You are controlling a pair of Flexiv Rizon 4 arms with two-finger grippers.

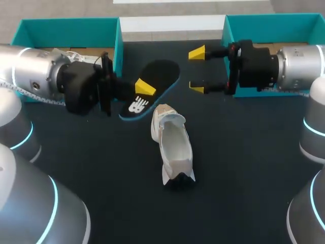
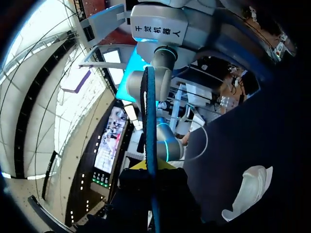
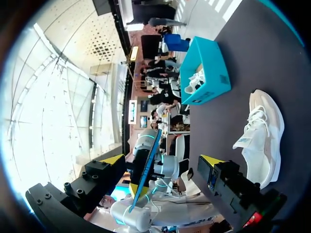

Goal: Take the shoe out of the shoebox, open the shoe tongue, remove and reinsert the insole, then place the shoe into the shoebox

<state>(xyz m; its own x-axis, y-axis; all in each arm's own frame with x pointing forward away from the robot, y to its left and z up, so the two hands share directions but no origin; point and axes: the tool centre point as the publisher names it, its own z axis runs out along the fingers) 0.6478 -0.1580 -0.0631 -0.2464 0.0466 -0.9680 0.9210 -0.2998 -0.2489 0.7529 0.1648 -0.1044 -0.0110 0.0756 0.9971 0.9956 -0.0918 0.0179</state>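
The left gripper [image 1: 143, 89] is clamped on the middle of the insole [image 1: 158, 75], holding it above the bench [image 1: 244, 173] and out toward the right gripper [image 1: 197, 70], whose fingers stand wide apart, probably to take it for reinsertion into the shoe [image 1: 172, 145] lying just below, outside the shoebox [image 1: 66, 31].

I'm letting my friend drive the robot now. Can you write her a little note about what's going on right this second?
Left end effector: shut on the black foam insole with a teal edge, held above the table.
Right end effector: open, empty, facing the insole.
White sneaker: on the black table between the arms, outside the teal cardboard shoeboxes at the far corners.
Done: sneaker out, insole out.
Left: slide the insole back in, then put the sneaker in a shoebox.
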